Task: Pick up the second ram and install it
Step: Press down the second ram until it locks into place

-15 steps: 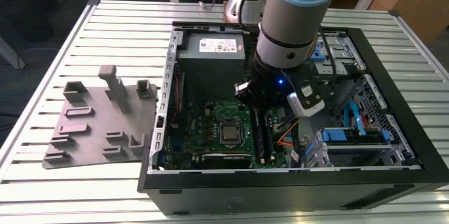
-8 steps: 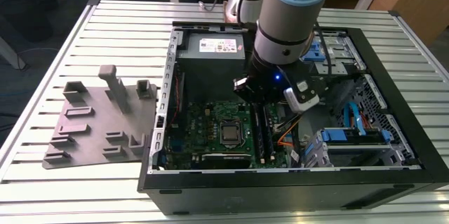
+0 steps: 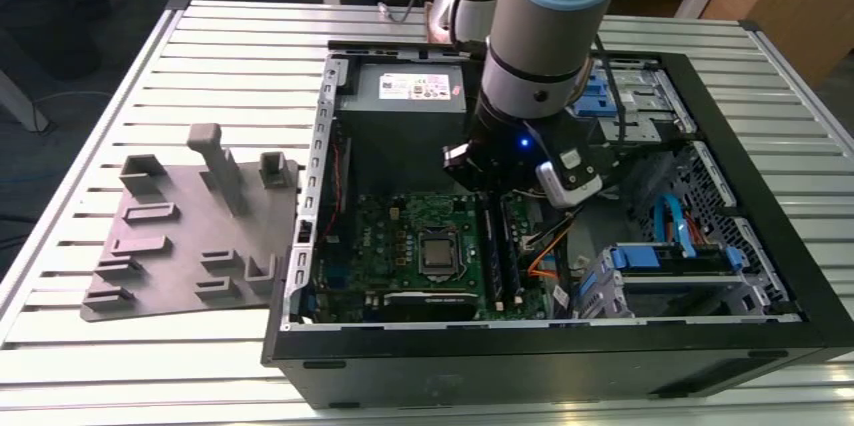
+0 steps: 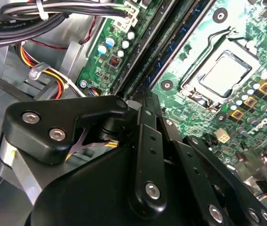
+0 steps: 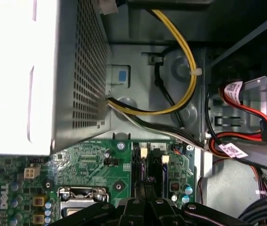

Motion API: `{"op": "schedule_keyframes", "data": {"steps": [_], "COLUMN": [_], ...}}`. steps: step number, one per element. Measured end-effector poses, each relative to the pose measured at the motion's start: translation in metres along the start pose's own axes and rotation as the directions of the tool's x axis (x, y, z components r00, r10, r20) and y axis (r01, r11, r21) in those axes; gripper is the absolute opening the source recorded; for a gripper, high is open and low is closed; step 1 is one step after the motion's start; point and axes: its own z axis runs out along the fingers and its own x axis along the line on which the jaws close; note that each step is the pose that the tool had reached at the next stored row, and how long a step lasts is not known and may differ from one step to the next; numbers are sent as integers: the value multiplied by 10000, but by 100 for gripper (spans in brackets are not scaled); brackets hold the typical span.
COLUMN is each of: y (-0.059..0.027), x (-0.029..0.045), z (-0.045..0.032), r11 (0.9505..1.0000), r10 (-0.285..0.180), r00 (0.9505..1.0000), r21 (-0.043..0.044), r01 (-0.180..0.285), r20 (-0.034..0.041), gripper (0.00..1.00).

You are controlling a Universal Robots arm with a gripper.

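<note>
Black gripper (image 3: 514, 208) is down inside the open PC case (image 3: 747, 341), over the RAM slots just at the exterior view's right of the green motherboard (image 3: 387, 236). Second ram (image 4: 145, 101): slim dark strip standing on edge in the slot area, running from the finger linkage up toward the board's far edge; in the second wrist view the fingers (image 4: 145, 141) look closed near its near end, but shut on nothing, not clamped on it. CPU socket (image 4: 222, 75) sits just beside, silver lid exposed. Crowding: cable bundle (image 4: 53, 14) w/ black, red, yellow wires near the slots. First wrist view adds the perforated PSU box (image 5: 76, 70), a yellow cable loop (image 5: 185, 70), red SATA lead (image 5: 251, 113). Exterior view adds the grey tray (image 3: 187, 236) w/ upright posts, on the slatted table (image 3: 80, 366), right up against the case, plus blue drive brackets (image 3: 674, 236).
</note>
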Motion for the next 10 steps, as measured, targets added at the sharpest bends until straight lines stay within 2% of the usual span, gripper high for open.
{"op": "schedule_keyframes", "data": {"steps": [10], "y": [30], "x": [1], "z": [98], "r11": [10000], "r10": [0], "r00": [10000], "r21": [4], "r01": [0], "r20": [-2], "gripper": [7]}}
